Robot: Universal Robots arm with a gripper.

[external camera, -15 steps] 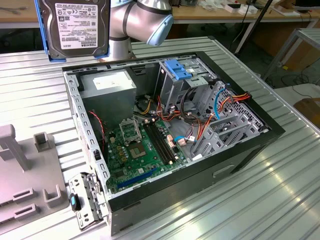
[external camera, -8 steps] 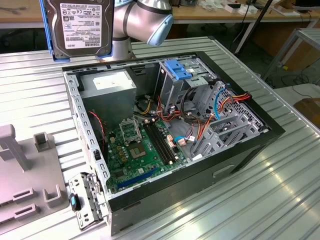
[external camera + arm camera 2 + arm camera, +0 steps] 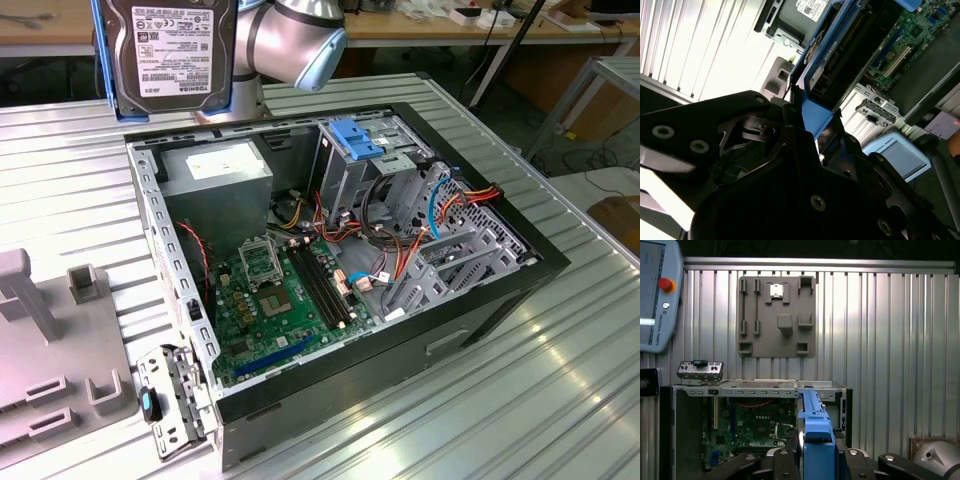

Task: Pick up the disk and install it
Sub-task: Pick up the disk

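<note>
Exterior view is showing the disk (image 3: 175, 50) being held aloft by the open computer case (image 3: 480, 300), the gripper (image 3: 816, 452) clamping its jaws on the blue rails, so pickup looks done and the drive cage (image 3: 345, 185) is not yet filled.

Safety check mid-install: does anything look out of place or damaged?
Nothing looks damaged. No loose part: the metal bracket at the open case's edge is its slot latch, swung open outward. The disk is held upright in the gripper, outside the case.

Top of disk (image 3: 181, 52) — and arm (image 3: 295, 40) behind — beyond the exterior view's edge.
</note>
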